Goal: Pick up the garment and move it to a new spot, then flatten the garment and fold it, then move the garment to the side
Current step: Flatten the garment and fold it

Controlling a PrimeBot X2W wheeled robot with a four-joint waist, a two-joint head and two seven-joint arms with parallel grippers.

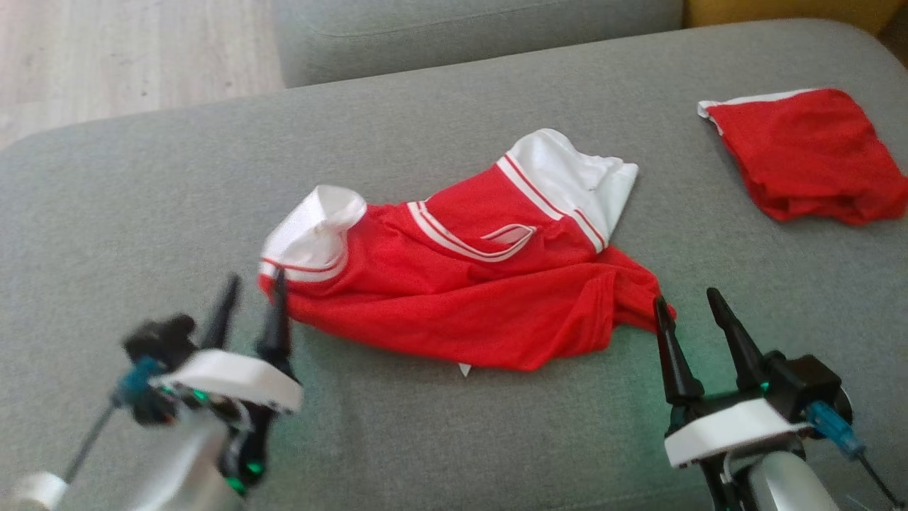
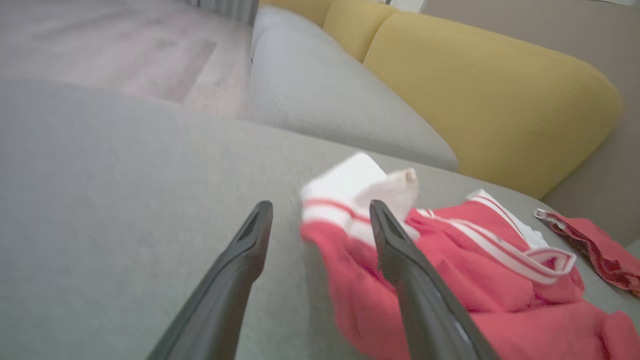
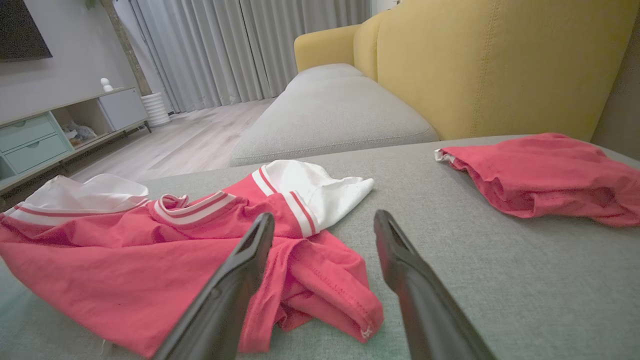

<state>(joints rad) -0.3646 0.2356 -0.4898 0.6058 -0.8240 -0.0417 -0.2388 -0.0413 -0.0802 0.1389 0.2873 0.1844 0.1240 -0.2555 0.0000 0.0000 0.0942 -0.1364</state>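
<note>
A red garment with white sleeves and white stripes lies crumpled in the middle of the grey cushion. My left gripper stands open at its left sleeve end, nothing between its fingers. The left wrist view shows the garment just behind the right finger. My right gripper is open at the garment's lower right corner, empty. In the right wrist view the garment spreads to the left, its red hem lying between my open gripper fingers.
A second red cloth lies folded at the cushion's far right, also seen as the red cloth. A yellow sofa back rises behind. Wooden floor lies beyond the cushion's far left edge.
</note>
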